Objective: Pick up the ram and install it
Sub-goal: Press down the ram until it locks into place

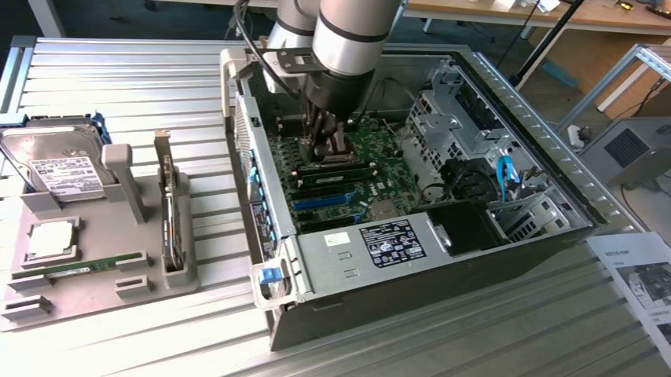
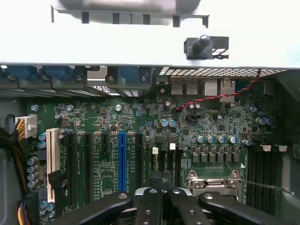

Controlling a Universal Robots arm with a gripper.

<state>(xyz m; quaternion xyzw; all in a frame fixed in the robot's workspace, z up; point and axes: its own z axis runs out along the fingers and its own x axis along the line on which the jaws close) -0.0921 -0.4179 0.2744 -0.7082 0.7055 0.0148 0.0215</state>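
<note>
One ram [image 1: 80, 269], a thin green stick, lies in the grey holder tray [image 1: 105, 294] at the exterior view's left. A second green ram [image 1: 338, 167] sits along the black slots on the motherboard [image 1: 362, 149] inside the open computer case [image 1: 346, 251]. My gripper [image 1: 323, 151] reaches down into the case right above that stick. In the wrist view the gripper [image 2: 161, 187] is shut, its black fingers [image 2: 151, 197] pressed together over the memory slots [image 2: 174, 161]. The stick under them is hidden there, and I cannot tell whether they touch it.
The tray also holds a hard drive [image 1: 58, 169], a processor [image 1: 50, 239] and an upright expansion card [image 1: 168, 206]. Drive cages [image 1: 461, 126] and cables [image 1: 505, 177] crowd the case's right side. A paper sheet [image 1: 639, 275] lies at the exterior view's right.
</note>
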